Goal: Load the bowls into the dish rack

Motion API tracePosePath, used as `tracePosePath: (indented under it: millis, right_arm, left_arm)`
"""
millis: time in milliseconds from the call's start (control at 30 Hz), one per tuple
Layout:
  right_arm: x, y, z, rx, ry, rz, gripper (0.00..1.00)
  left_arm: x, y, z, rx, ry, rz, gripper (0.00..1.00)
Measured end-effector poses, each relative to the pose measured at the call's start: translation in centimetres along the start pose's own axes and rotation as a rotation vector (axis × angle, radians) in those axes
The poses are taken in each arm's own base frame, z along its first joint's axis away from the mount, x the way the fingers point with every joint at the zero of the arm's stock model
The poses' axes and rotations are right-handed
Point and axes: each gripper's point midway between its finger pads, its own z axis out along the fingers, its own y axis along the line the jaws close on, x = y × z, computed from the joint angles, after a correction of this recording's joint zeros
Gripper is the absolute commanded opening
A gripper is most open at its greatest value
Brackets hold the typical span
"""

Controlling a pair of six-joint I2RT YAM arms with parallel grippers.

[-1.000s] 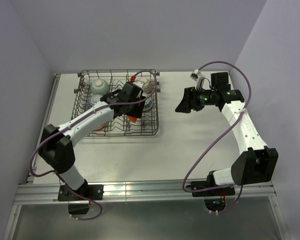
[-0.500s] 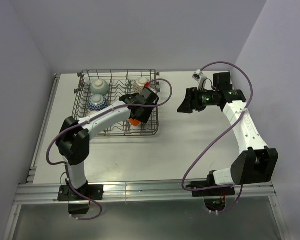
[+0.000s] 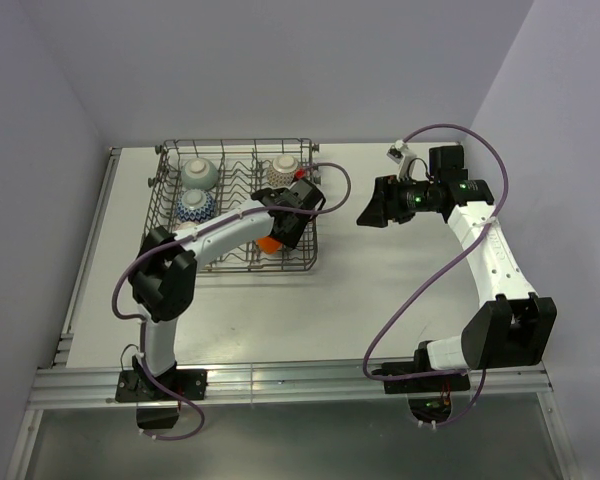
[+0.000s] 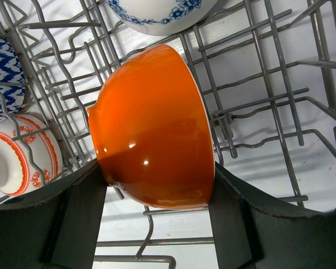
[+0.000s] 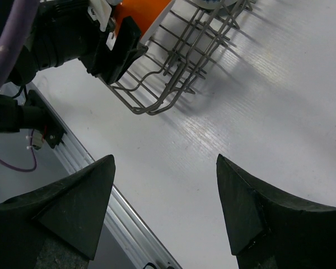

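- Reaching over the right half of the dish rack (image 3: 238,268) with the left arm, elbow folded up high near its base, wrist angled down into the wires.
- Pinching the orange bowl (image 4: 151,129) in the left gripper (image 4: 157,193), one of its fingers (image 4: 78,224) at the rim, the other at the base. Bowl tipped on its side, low among the tines near the rack's front right corner.
- Hanging over the bare table (image 3: 380,290) right of the rack with the right arm, wrist turned toward the rack. Right gripper (image 5: 165,162) spread wide, nothing between its fingers.
- Versus a second ago: left elbow swung in to the right, wrist slid toward the rack's right edge, orange bowl in pretty much the same spot. Hardly any change on the right side.
- In the rack, seen from above: pale green bowl (image 3: 199,174) at back left, blue-white patterned bowl (image 3: 196,206) just in front of it, cream bowl (image 3: 282,171) with brown dots at back right.
- From the left wrist: blue-flowered bowl (image 4: 162,11) just past the orange one and a red-ringed bowl (image 4: 22,154) beside it. That's not the same one as at the back right.
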Motion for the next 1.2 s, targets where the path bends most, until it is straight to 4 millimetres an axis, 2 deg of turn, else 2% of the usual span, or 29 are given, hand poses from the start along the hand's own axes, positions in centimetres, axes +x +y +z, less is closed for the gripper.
tracePosePath:
  millis: [200,267,333,467,533,600,700,767,967,1200]
  right_arm:
    - [0.1,-0.1,-0.1,0.001,0.003,0.003,0.80]
    - [0.2,-0.1,-0.1,0.001,0.004,0.004,0.80]
    - [0.2,-0.1,-0.1,0.002,0.004,0.004,0.80]
    - [0.3,-0.2,-0.2,0.002,0.007,0.004,0.80]
    - [0.3,-0.2,-0.2,0.003,0.009,0.003,0.80]
    - [0.4,-0.2,-0.2,0.002,0.010,0.003,0.80]
    - [0.4,-0.2,-0.2,0.002,0.012,0.003,0.80]
    - [0.4,-0.2,-0.2,0.002,0.013,0.002,0.81]
    - [0.5,-0.2,-0.2,0.002,0.014,0.001,0.81]
    - [0.6,-0.1,-0.2,0.002,0.017,0.005,0.81]
  left_arm:
    - [-0.2,-0.2,0.3,-0.006,0.010,0.007,0.21]
    - [-0.3,-0.3,0.5,-0.008,0.010,0.009,0.35]
    - [-0.4,-0.5,0.6,-0.007,0.007,0.009,0.37]
    - [-0.2,-1.2,0.9,0.010,0.019,0.017,0.55]
    - [0.0,-1.5,1.0,0.011,0.023,0.024,0.57]
    - [0.1,-1.5,0.9,0.012,0.025,0.027,0.68]
    - [0.1,-1.5,0.9,0.013,0.026,0.030,0.77]
    - [0.1,-1.6,0.9,0.016,0.028,0.032,0.86]
    - [0.4,-2.2,0.7,0.044,0.037,0.038,0.93]
    - [0.2,-3.0,0.4,0.088,0.038,0.037,0.95]
